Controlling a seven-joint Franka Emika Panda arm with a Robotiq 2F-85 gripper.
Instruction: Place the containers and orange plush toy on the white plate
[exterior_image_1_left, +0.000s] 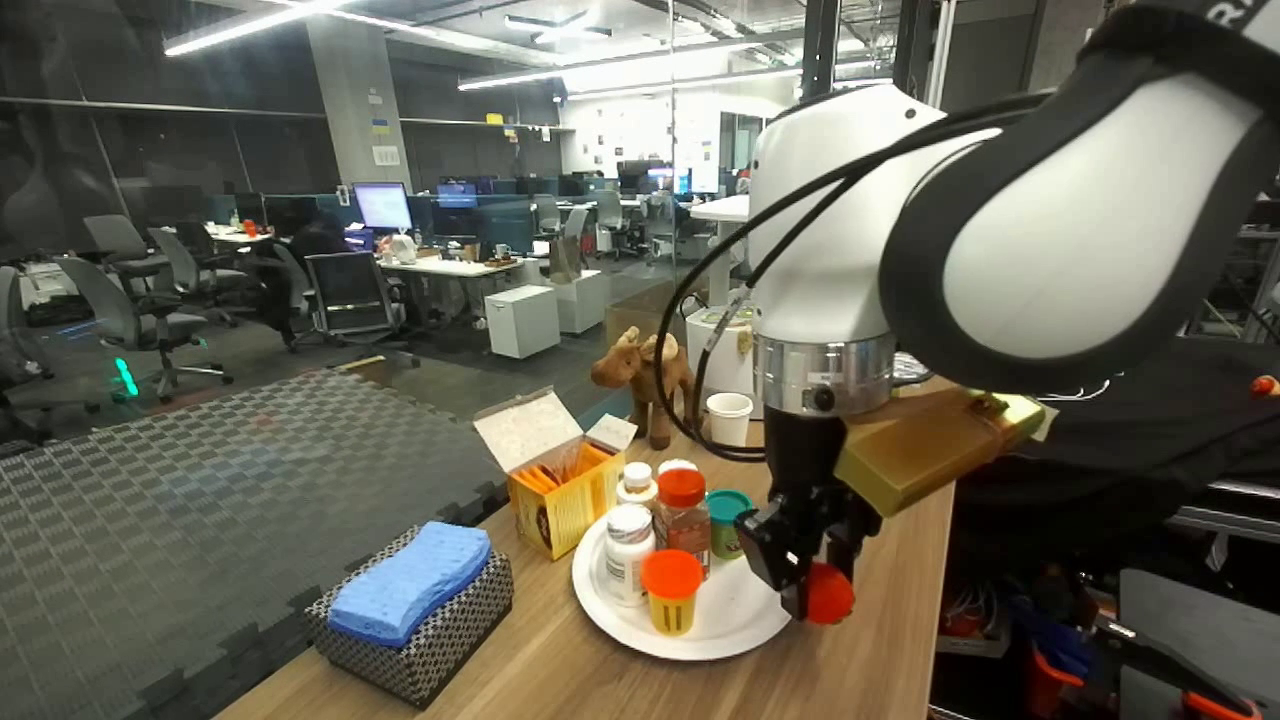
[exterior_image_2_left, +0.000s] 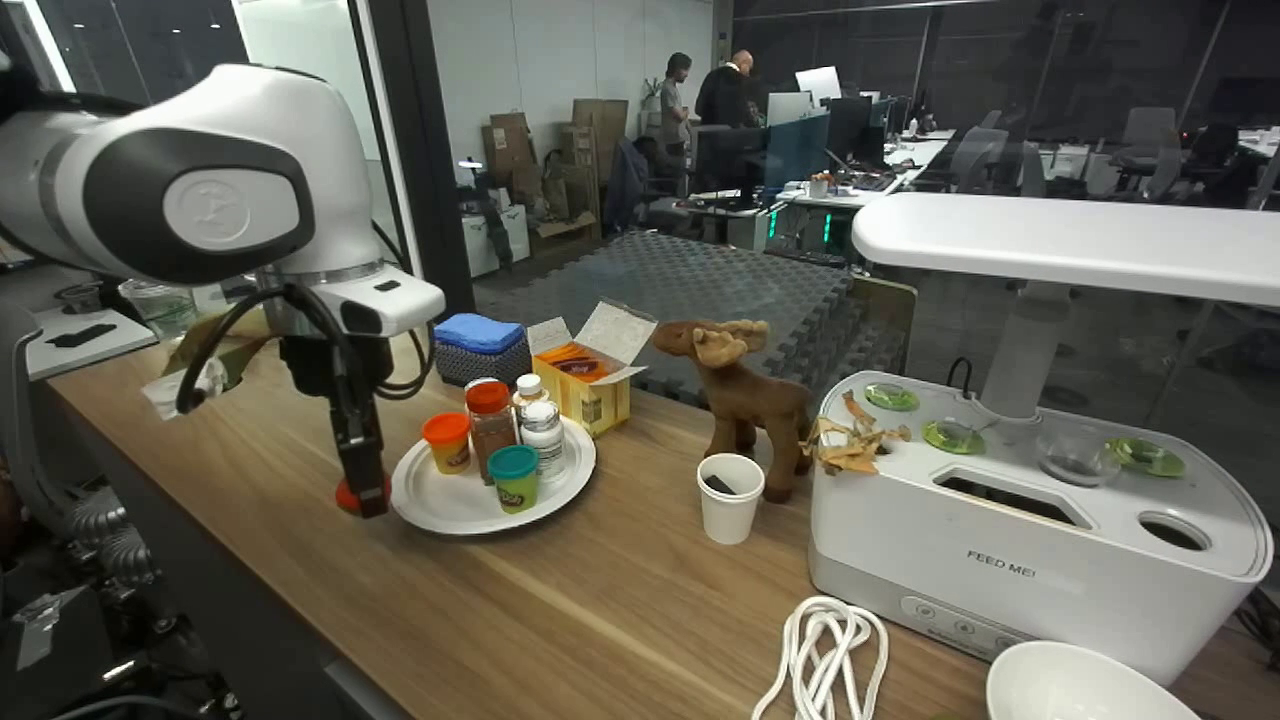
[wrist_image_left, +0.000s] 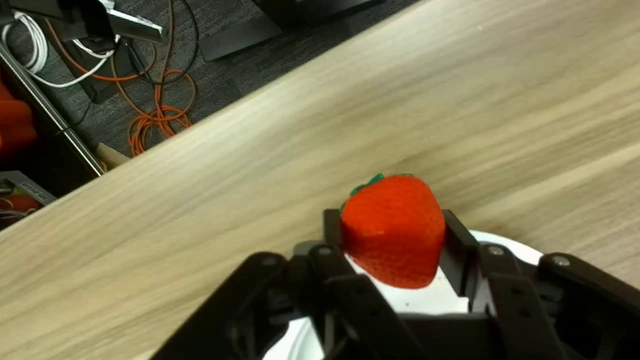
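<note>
Nearest the lens, a white bowl (exterior_image_2_left: 1085, 685) and a looped white cord (exterior_image_2_left: 828, 618) are cut off by the bottom edge of an exterior view. On the white plate (exterior_image_2_left: 430, 500) stand an orange-lidded yellow tub (exterior_image_1_left: 672, 608), a teal-lidded green tub (exterior_image_2_left: 517, 493), a red-capped jar (exterior_image_2_left: 491, 440) of something reddish-brown and three white-capped bottles (exterior_image_1_left: 627, 562). In both exterior views the jar mostly hides one of the bottles. Just beside the plate, an open yellow box (exterior_image_2_left: 605, 407) holds orange packets (exterior_image_2_left: 572, 362). A white cup (exterior_image_2_left: 728, 520) holds a dark piece (exterior_image_2_left: 719, 485) too small to name. A blue sponge (exterior_image_1_left: 412, 583) covers most of the top of a patterned box (exterior_image_1_left: 460, 625), so its inside cannot be told. The gripper (wrist_image_left: 390, 228) clasps a red strawberry (wrist_image_left: 395, 234) on both sides, near the plate's rim; whether the strawberry touches the table (exterior_image_2_left: 620, 600) cannot be told. In the wrist view the gripper and the bottom edge hide most of the plate.
</note>
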